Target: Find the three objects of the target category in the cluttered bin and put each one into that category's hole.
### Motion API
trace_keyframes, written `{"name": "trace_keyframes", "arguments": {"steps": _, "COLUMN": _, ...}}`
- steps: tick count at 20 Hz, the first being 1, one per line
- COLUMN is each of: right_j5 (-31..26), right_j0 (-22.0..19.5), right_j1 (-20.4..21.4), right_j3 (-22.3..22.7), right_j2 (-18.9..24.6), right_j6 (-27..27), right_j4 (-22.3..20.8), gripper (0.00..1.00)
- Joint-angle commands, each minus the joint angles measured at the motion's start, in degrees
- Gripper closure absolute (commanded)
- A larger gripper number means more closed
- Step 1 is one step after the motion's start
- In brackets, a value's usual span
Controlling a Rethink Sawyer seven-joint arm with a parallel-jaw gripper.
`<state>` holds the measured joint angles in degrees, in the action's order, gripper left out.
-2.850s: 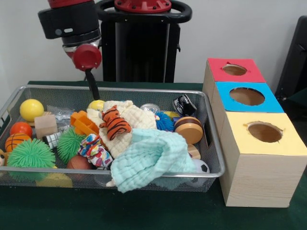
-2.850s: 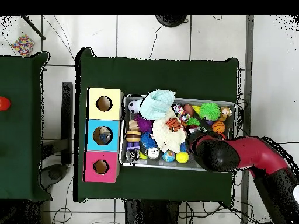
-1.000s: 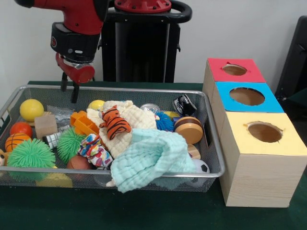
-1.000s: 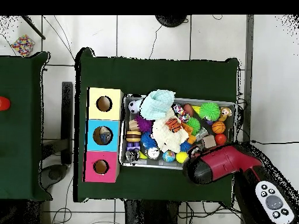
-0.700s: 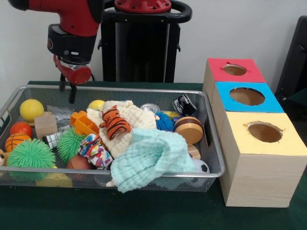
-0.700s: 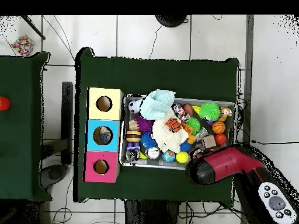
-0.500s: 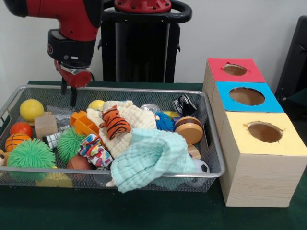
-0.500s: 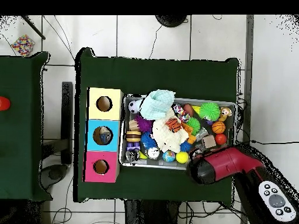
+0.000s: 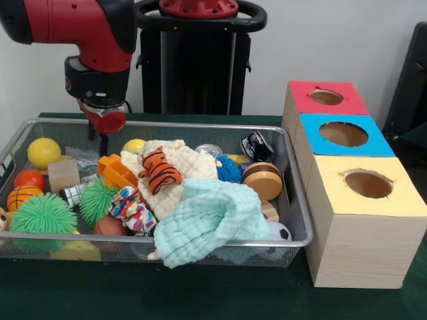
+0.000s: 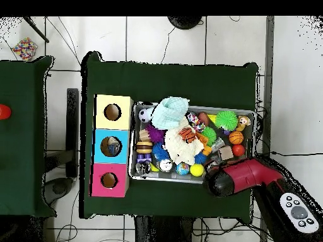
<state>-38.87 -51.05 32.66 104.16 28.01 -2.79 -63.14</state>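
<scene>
Front view: the gripper (image 9: 99, 137) is seen down inside the far rim of the wire bin (image 9: 297, 200), with two dark fingers showing a small gap and nothing between them, so it is judged open and empty. Just below it lie an orange block (image 9: 117, 171) and crinkled clear wrap; a yellow ball (image 9: 44, 153) sits beside it, toward the bin's end.

Further out, two green spiky balls (image 9: 44, 215), a small basketball (image 9: 23, 197), a red ball (image 9: 29, 179) and a wooden cube (image 9: 63, 175) are counted. Beyond these, one tiger toy (image 9: 159, 171) rests on a cream cloth, touching one mint cloth (image 9: 210, 220) draped over the near rim.

Well apart from the gripper stand three boxes, red (image 9: 325, 97), blue (image 9: 344, 134) and yellow (image 9: 368, 184), each with one hole.

The search step is judged in hand, with nothing yet grasped. The target category cannot be told; the balls near the gripper are a likely set. Closing on one exposed object is called for next.
</scene>
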Motion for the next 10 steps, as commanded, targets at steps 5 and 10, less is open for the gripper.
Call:
{"name": "trace_keyframes", "arguments": {"steps": 5, "right_j5": 2.77, "right_j0": -0.54, "right_j1": -0.48, "right_j3": -5.88, "right_j2": 3.16, "right_j6": -2.74, "right_j4": -1.83, "gripper": 0.00}}
{"name": "trace_keyframes", "arguments": {"steps": 10, "right_j5": 4.97, "right_j0": -1.23, "right_j1": 0.40, "right_j3": -5.30, "right_j2": 4.09, "right_j6": -2.51, "right_j4": -2.29, "gripper": 0.00}}
